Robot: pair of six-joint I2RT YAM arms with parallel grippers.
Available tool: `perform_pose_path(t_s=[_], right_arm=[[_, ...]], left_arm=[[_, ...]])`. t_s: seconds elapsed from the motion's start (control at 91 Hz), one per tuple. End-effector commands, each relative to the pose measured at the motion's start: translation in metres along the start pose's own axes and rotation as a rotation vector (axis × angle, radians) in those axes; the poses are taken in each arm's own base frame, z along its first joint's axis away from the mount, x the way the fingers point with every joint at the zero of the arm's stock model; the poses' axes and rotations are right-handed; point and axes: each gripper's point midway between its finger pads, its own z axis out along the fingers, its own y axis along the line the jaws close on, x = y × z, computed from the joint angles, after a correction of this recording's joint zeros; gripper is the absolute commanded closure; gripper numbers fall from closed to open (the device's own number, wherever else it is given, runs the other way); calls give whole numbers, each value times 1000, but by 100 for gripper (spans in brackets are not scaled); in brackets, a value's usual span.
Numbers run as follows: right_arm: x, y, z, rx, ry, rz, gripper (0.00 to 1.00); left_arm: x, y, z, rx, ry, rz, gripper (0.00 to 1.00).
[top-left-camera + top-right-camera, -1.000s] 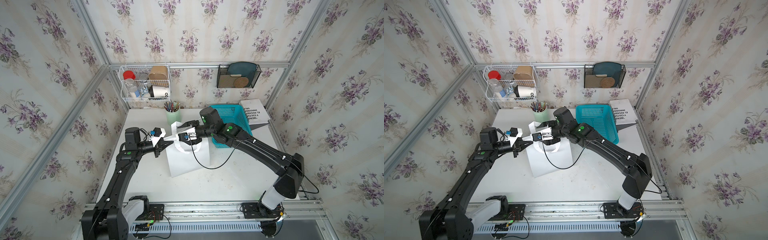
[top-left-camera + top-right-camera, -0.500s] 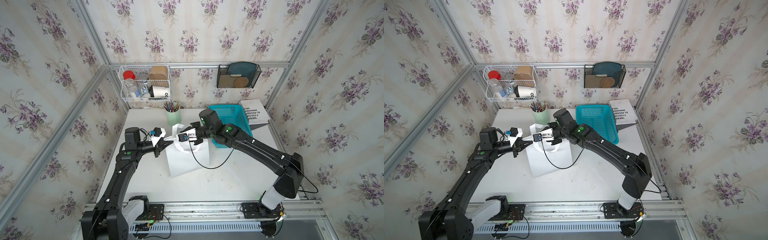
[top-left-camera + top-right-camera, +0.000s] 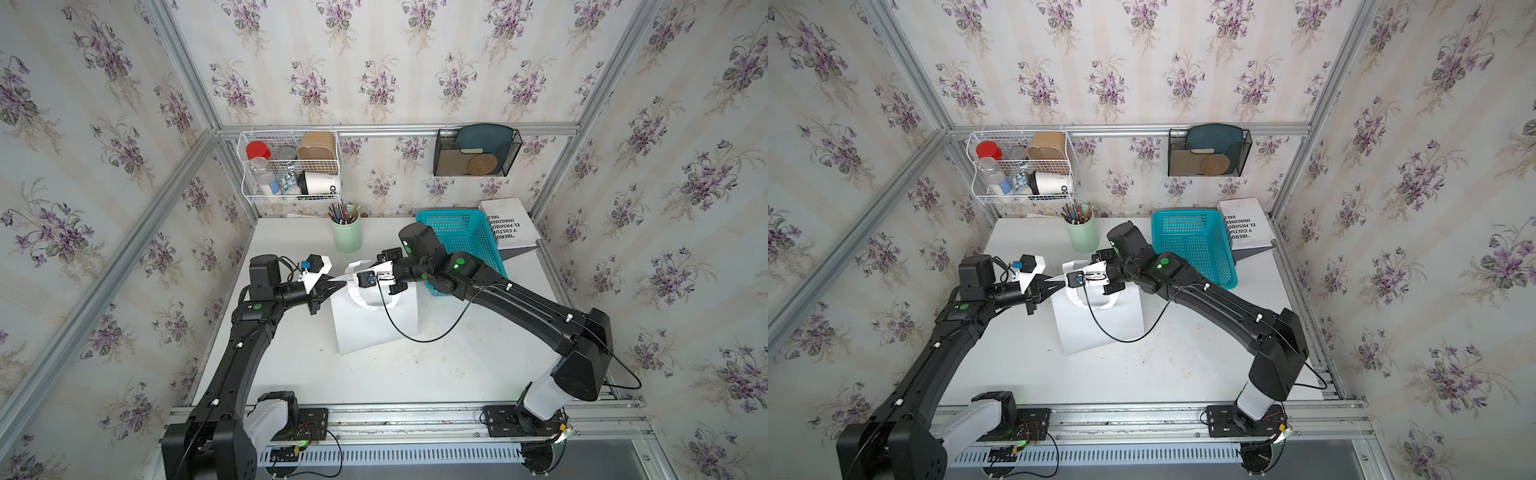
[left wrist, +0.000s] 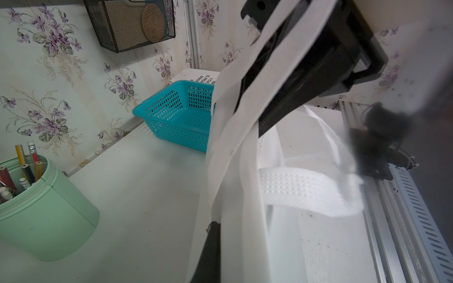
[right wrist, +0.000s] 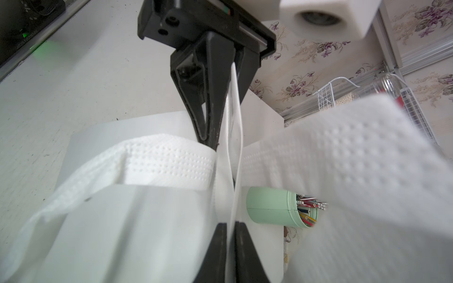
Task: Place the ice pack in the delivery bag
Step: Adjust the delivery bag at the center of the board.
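While the delivery bag (image 3: pixel 374 324) stands on the table (image 3: pixel 291 365) between both arms, just beside the turquoise basket (image 3: pixel 461 237), we see the left gripper (image 3: pixel 341 284) clamped on its white top rim (image 5: pixel 231 171) and the right gripper (image 5: pixel 230 226) pinched onto that same rim, nose to nose.

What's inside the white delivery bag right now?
Nothing inside shows. The left hand and right hand pinch the delivery bag's top, so its white wall and handles cover the interior; whether anything is in it cannot be told.
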Motion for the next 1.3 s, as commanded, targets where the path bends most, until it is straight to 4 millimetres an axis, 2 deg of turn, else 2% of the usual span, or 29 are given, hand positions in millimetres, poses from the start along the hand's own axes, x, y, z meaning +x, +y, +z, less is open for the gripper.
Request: perform_pose_path(t_s=[0.0,0.11,0.286,0.505,0.571,0.714,0.824,0.934,1.077,1.286], right_arm=[[2,11,-1,-30,8,22,87],[0,8,-4,0,4,15,87],[-2,0,-4,59,18,0,95],[-5,-6,-7,113,10,-22,96],[-4,-1,-5,94,13,-24,96],[3,22,-2,20,7,-16,93],[2,32,-3,-4,-9,-3,90],[1,40,-2,-44,-22,12,80],[-1,41,0,-73,-31,47,70],[-11,38,2,-144,-80,141,70]], left_arm=[[-2,3,-1,-16,-3,12,100],[-2,4,-1,-18,-1,7,100],[-1,4,0,-20,2,-3,100],[0,4,0,-18,7,-14,100],[0,4,0,-20,8,-15,100],[-1,5,0,-23,9,-19,100],[-1,5,0,-20,7,-21,100],[-1,5,0,-19,7,-20,100],[-2,5,0,-14,5,-15,100],[-4,1,-1,-8,3,0,100]])
